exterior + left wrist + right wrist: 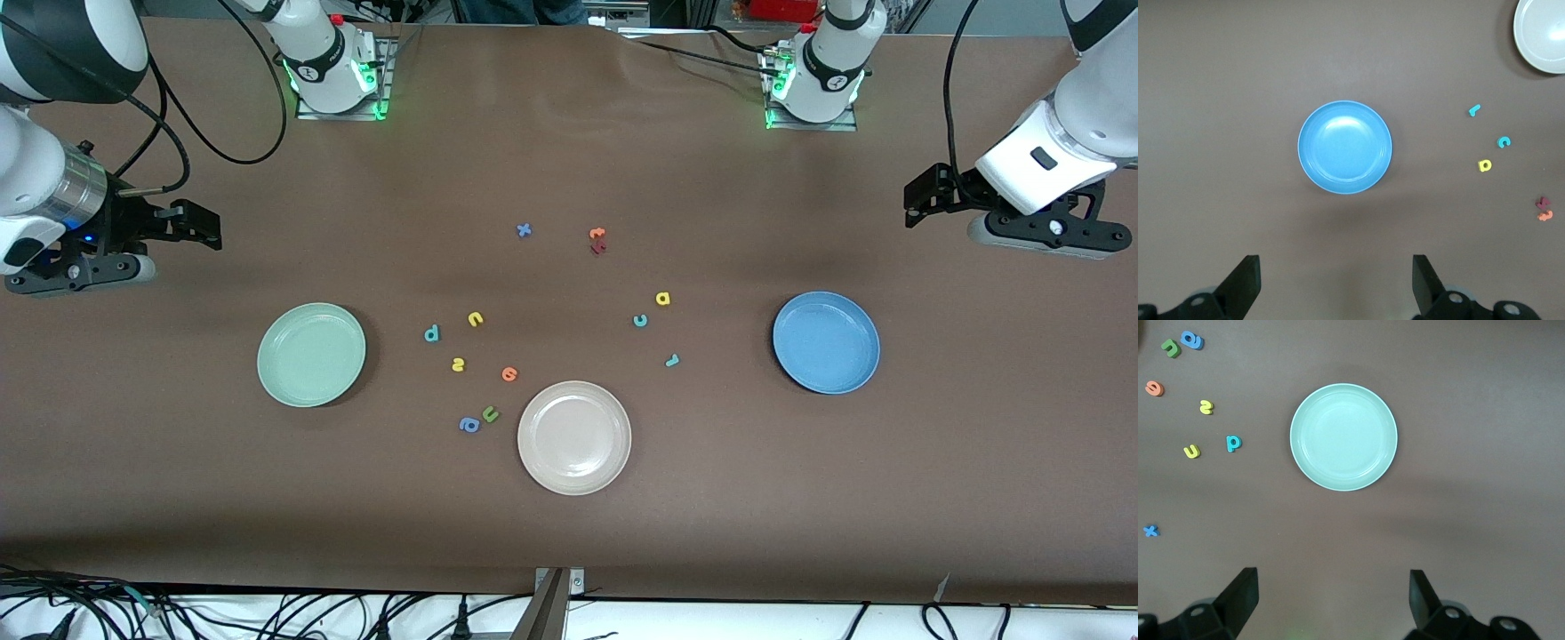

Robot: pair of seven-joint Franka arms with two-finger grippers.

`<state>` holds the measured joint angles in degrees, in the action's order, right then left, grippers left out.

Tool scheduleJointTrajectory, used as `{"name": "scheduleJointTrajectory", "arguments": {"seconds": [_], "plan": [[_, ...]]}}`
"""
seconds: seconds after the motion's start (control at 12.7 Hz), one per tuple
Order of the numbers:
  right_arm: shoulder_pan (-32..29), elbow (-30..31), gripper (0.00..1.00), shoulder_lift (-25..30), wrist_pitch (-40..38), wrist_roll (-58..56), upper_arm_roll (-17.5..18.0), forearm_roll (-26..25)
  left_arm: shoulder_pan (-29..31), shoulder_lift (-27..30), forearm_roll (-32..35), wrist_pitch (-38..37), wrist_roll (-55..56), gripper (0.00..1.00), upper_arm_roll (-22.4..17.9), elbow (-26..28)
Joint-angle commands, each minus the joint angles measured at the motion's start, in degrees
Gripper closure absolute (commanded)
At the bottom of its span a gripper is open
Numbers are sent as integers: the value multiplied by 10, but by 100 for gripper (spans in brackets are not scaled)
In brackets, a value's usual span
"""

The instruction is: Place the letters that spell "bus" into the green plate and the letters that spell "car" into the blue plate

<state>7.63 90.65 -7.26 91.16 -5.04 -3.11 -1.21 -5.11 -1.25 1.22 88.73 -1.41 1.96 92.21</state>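
Cream plate (574, 437) lies nearest the camera, flanked by green plate (311, 354) and blue plate (826, 342), both empty. Bus letters (458, 364) and car letters (662, 299) lie between them on the counter. Risk: look-alike blue a (468, 425) or green u (491, 413) picked by mistake. Left gripper (925, 197) and right gripper (191, 224) hover at the counter's ends, jaws spread wide, holding nothing.

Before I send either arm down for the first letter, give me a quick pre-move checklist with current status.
1. Left gripper open, holding nothing, near the blue plate: ok.
2. Right gripper open, holding nothing, near the green plate: ok.
3. Both plates hold no letters: ok.
4. Teal b, yellow u, yellow s lie apart on the table: ok.
5. Teal c, yellow a, teal r lie apart: ok.
6. Any letter sorted: not ok.
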Motion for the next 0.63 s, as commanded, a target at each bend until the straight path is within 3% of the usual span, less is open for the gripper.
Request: {"name": "scheduleJointTrajectory", "arguments": {"seconds": [0.0,0.55], "plan": [[-2,-14,0,-6,-9,-9,2,-10,3,-6,-3,-15,-4,0,1,-13],[-2,-14,0,-6,-9,-9,1,-10,6,-6,-3,-21,-7,0,1,-12]]}}
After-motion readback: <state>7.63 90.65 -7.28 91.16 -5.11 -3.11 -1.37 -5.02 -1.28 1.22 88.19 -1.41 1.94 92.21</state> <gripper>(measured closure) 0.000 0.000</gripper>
